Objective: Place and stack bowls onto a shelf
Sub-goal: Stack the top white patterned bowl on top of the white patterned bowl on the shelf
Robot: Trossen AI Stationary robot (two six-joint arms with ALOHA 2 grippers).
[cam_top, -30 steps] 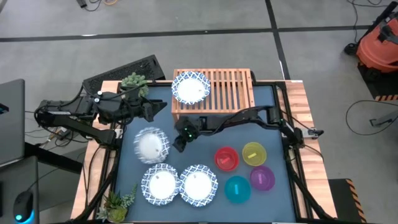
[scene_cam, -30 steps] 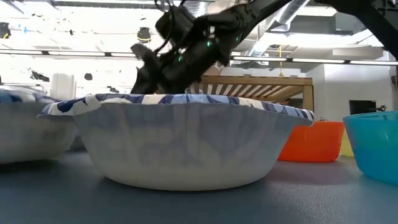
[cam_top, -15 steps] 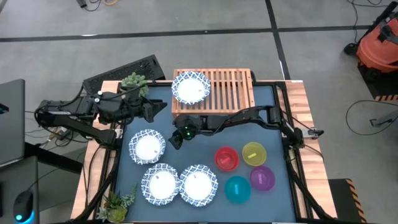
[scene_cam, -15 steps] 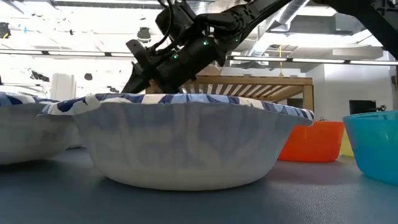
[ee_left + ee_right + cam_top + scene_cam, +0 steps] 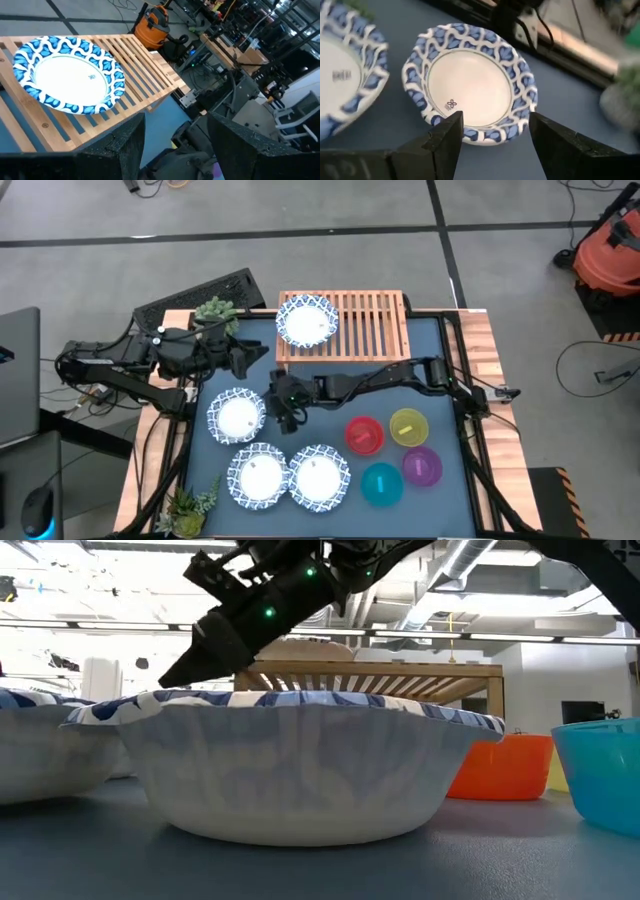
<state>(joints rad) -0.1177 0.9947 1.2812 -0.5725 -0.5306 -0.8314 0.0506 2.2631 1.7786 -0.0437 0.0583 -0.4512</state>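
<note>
One white bowl with a blue patterned rim [image 5: 307,320] sits open side up on the left part of the light-wood slatted shelf [image 5: 365,325]. Three more bowls of this kind lie on the blue tabletop [image 5: 237,416] [image 5: 259,475] [image 5: 319,477]. Red [image 5: 364,434], yellow [image 5: 408,425], purple [image 5: 422,465] and teal [image 5: 381,483] bowls stand at the near right. My right gripper [image 5: 272,412] [image 5: 495,120] hovers open just right of the left-hand table bowl [image 5: 470,90], slanting down toward it. My left gripper [image 5: 258,355] [image 5: 176,125] waits open beside the shelf's left end.
Potted succulents stand at the far left [image 5: 215,313] and the near left corner [image 5: 188,505]. A keyboard [image 5: 195,298] lies behind the table's far left. Bare slats on the shelf's right half [image 5: 145,60] are free. An orange vacuum [image 5: 612,255] stands on the floor.
My right gripper has rolled about its own axis, risen a little and shifted toward the table's left edge, staying open. The left-hand table bowl, blurred and tipped one second ago, now lies flat with its open side up.
</note>
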